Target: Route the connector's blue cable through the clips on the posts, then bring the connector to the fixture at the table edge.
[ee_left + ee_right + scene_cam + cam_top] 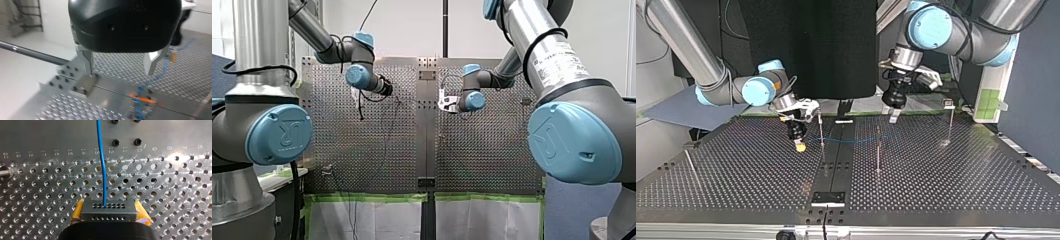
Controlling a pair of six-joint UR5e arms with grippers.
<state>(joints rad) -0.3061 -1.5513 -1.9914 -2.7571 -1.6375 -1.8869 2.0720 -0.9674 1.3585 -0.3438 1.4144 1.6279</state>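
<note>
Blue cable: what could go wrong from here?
1. The right gripper holds the connector by its two ends; the blue cable leaves one hole, so a hard pull could twist the connector in the jaws.
2. The left gripper is open and holds nothing, so the cable's span across the posts is unguided and might snag or miss them.
3. In the top view the right gripper hangs close to a thin post; a sideways move may knock it.
</note>
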